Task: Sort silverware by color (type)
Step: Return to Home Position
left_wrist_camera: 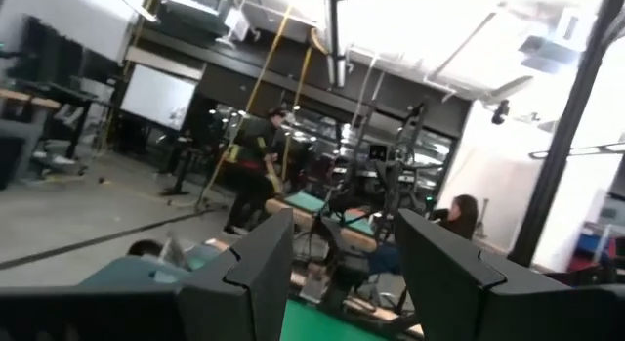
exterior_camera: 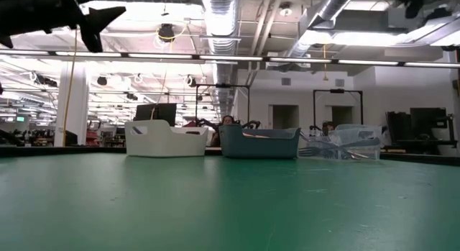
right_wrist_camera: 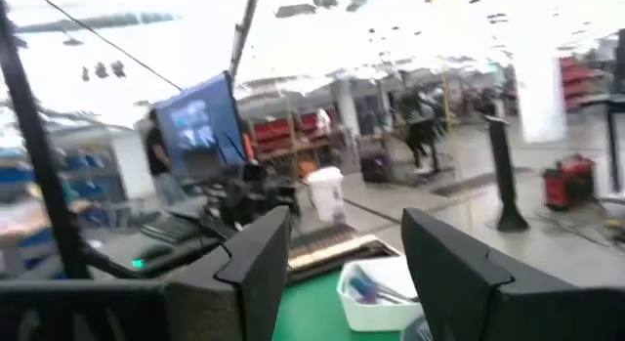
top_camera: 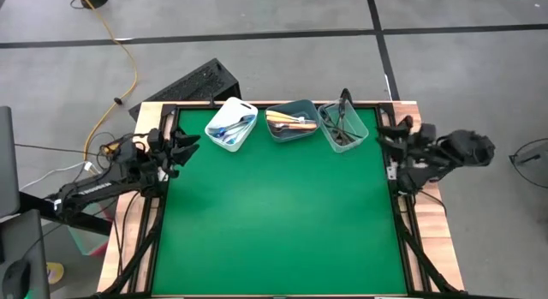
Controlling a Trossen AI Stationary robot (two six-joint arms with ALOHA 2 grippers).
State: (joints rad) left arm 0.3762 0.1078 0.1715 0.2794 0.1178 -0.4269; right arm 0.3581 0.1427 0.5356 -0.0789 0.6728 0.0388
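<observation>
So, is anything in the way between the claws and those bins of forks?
Nothing visible. Only green mat lies between the left gripper, the right gripper and the white bin, blue bin and clear bin holding the forks.

No legible text, label, brand, number or sign in any view. Pale marking along the left arm (top_camera: 92, 187), seen from above, too small to read. Blue lit screen (right_wrist_camera: 200, 121) in the room beyond the surface, blurred past reading.
</observation>
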